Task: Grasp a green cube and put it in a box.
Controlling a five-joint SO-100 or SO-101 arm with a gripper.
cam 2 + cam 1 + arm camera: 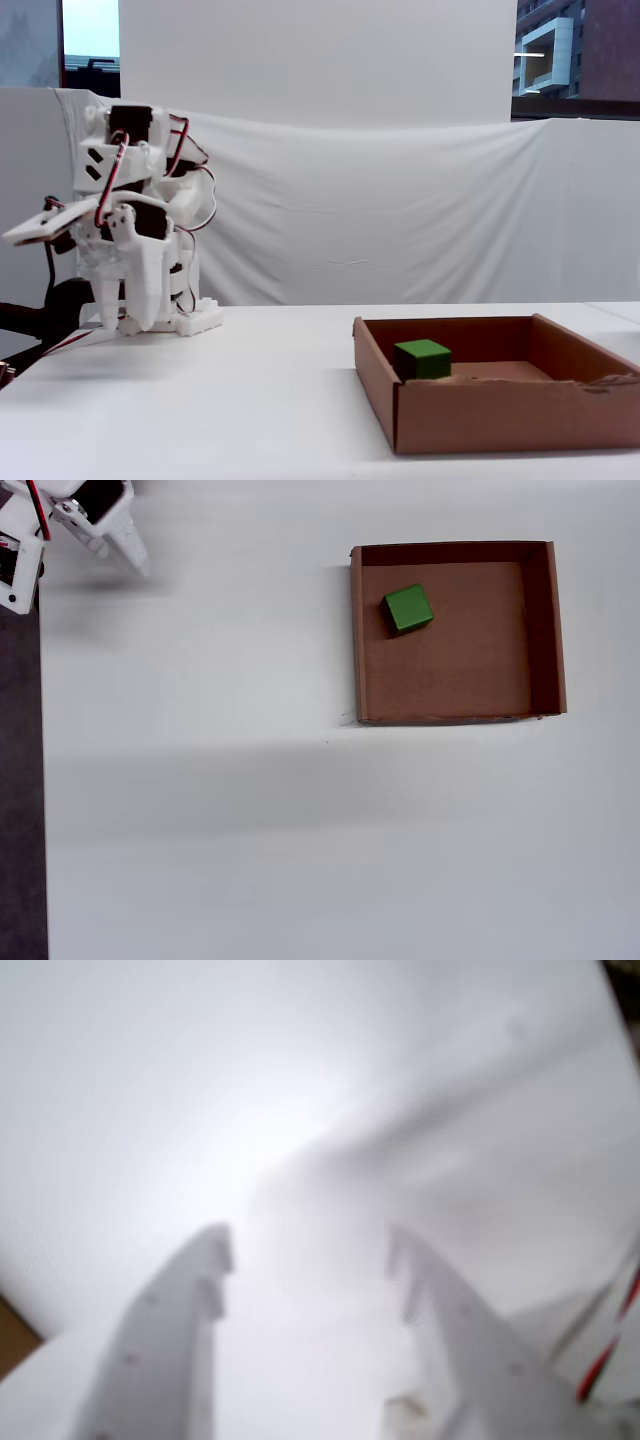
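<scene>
The green cube rests on the floor of the box, near its far left corner in the overhead view. The fixed view shows the green cube behind the front wall of the brown cardboard box. My gripper is open, its two white fingers spread over bare white table with nothing between them. The arm is folded up at the table's top left corner, with the gripper far from the box. In the fixed view the gripper points down at the table beside the base.
White cloth covers the table. Its left edge borders a dark strip. A white cloth backdrop hangs behind the table. A red and white wire runs along the right of the wrist view.
</scene>
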